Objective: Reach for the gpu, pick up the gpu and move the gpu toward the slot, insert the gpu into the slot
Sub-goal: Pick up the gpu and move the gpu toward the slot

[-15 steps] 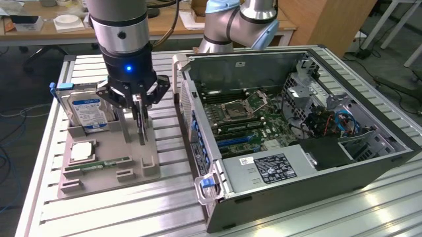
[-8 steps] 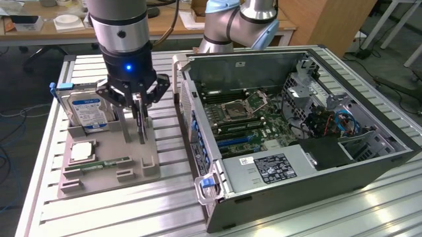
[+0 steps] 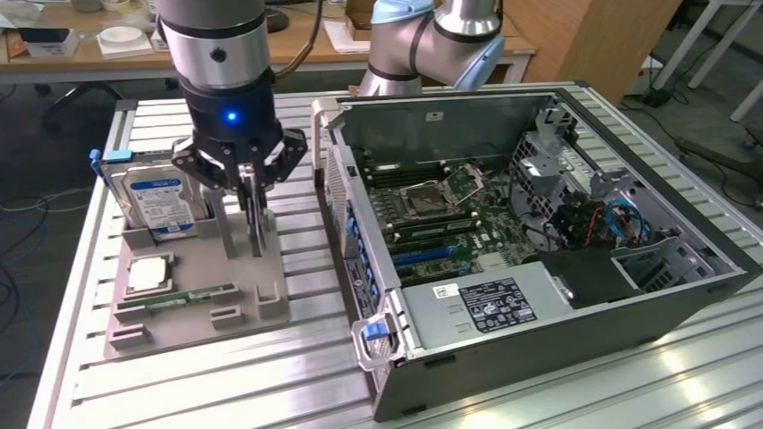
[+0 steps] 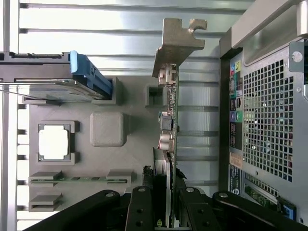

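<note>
Exterior view, from the exterior view's left: hard drive (image 3: 159,198) stands upright in the gray holder (image 3: 203,268), well to the left of the jaws. Nearer the camera, a cpu chip (image 3: 149,274) lies flat and a slim memory stick (image 3: 179,298) stands on edge in holder pockets, left of and lower than the jaws, apart from them. The gripper (image 3: 247,183) hangs straight down over the holder's right half, blue light lit on its body; jaws pressed in on the top edge of the gpu (image 3: 255,228), one finger each side. The gpu stands on edge directly beneath the jaws, lower edge down at the holder; cannot tell if it is seated or just clear. Just right of the jaws rises the rear wall (image 3: 346,206) of the open computer case (image 3: 667,268), standing between the jaws and the inside. Past that wall is the green motherboard (image 3: 477,223), with the slot (image 3: 420,256) a long strip on it, well right of the jaws. The cpu socket (image 3: 427,198) sits farther back and the power supply (image 3: 495,304) nearer the camera; everything rests on a ribbed metal table (image 3: 179,393); a second arm (image 3: 435,36) is behind the case.

Wrist view: fingers (image 4: 139,211) sit close against both faces of the card; the silvery bracket (image 4: 177,41) is at the end far from the jaws. The hard drive is off one face and the perforated case wall off the other, with a strip of bare table between card and case.
</note>
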{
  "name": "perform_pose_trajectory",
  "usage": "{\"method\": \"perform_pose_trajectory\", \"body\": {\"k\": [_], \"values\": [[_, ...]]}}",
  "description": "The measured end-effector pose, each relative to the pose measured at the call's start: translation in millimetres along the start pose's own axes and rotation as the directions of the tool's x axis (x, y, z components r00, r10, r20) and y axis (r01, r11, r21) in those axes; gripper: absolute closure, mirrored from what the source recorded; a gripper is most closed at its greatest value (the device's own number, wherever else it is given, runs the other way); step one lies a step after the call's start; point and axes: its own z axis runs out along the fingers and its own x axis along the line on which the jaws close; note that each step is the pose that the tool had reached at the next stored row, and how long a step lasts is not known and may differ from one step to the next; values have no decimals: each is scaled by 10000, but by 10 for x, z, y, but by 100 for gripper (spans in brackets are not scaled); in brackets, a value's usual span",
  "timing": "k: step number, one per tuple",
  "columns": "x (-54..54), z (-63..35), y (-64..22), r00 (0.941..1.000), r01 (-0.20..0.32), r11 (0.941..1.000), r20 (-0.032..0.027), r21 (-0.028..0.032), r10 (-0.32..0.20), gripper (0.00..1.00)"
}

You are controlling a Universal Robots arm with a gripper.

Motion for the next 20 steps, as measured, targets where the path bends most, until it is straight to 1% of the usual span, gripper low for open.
{"method": "perform_pose_trajectory", "body": {"k": [6,10,12,15,20], "values": [[-1,-75,6,10000,0,10000,1,-34,0,73],[-2,-130,10,10000,0,10000,0,-38,0,73],[-4,-164,12,10000,2,10000,0,0,-2,73],[-4,-240,19,10000,2,10000,1,91,-2,73],[-6,-371,30,10000,3,9999,1,133,-3,73]]}}
